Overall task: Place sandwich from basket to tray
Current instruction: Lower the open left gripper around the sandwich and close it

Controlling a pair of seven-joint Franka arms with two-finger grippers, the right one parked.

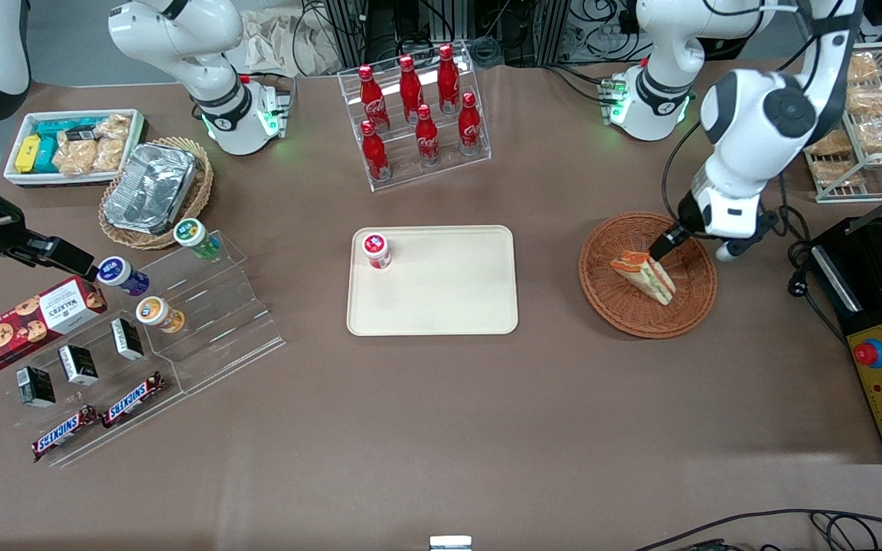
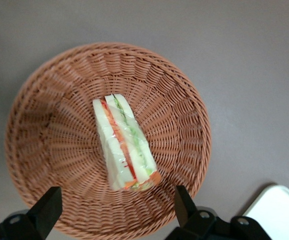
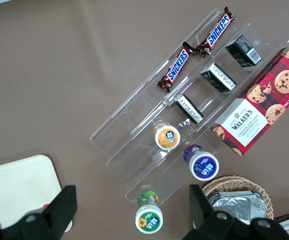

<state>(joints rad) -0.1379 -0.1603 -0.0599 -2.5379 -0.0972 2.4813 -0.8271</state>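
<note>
The gripper (image 2: 115, 210) is held above the basket (image 2: 44, 125), fingers spread wide — nothing gripped; the sandwich (image 2: 124, 145) lies inside, untouched.

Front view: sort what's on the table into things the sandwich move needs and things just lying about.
Needed:
- sandwich, lying in the basket
- tray, nearer the table's middle
- gripper, jaws open, above the sandwich

Lying about:
- small red-lidded jar on the tray's corner
- cola bottles in a rack
- foil container
- Snickers bars
- Walkers cookie box
</note>
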